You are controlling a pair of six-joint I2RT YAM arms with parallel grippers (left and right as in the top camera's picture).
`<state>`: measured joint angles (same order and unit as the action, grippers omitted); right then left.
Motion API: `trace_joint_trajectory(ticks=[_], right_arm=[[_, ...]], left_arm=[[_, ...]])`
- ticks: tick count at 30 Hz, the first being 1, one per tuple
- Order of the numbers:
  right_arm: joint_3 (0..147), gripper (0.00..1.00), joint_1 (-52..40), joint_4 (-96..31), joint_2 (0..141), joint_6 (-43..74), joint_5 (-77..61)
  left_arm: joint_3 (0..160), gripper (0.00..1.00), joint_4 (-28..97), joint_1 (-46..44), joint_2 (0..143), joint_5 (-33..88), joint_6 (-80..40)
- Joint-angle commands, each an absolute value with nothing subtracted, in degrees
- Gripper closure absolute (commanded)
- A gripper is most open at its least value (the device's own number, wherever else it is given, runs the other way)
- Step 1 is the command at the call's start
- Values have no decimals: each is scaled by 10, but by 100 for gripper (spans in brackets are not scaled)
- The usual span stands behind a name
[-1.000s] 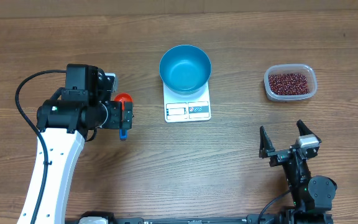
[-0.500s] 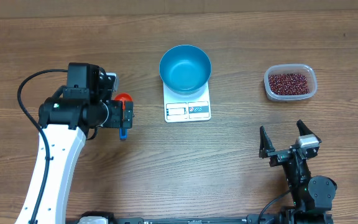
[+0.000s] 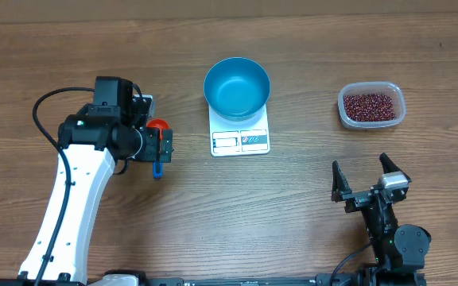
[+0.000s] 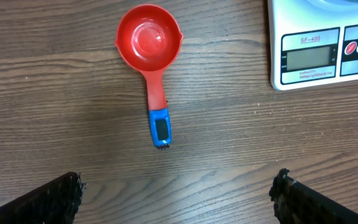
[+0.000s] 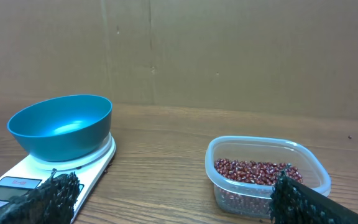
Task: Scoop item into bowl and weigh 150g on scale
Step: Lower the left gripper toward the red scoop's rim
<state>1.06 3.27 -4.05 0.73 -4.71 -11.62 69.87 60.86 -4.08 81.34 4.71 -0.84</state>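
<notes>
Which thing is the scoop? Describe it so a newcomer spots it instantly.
Start at the white scale carrying the blue bowl mid-table. To its left, under the left arm's open claw, lies the scoop. It alone has a round red cup and a short blue-tipped handle.

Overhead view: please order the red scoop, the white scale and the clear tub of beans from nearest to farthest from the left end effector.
1. The red scoop: just beneath the left end effector, on the table's left side.
2. The white scale: centre, to its right, carrying the blue bowl.
3. The clear tub: far right, holding the beans.
</notes>
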Motion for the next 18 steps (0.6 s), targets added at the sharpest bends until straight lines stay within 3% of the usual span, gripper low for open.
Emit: trace_joint_trajectory(ticks=[1,18], right_arm=[[4,0,30,-38,2,-45,-112],[4,0,30,-38,2,-45,-112]], left_arm=[[714,0,608,-38,821,56,4],[714,1,590,-38,821,56,4]])
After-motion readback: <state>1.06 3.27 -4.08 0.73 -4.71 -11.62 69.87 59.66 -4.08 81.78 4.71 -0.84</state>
